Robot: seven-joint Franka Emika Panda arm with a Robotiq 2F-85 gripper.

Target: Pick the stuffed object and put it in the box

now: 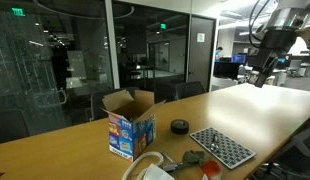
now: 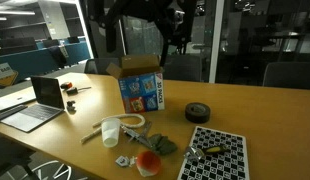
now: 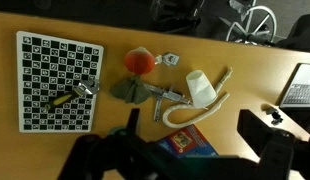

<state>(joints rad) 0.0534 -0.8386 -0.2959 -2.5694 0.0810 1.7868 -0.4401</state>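
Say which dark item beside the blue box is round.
The black roll of tape, a low disc near the box; the checkered board is a flat rectangle.

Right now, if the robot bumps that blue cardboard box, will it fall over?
Maybe. The box looks like thin cardboard, so probably light; it might slide on the smooth table. It stands upright, flaps open, so a push up high could tip it, and the flaps would likely bend.
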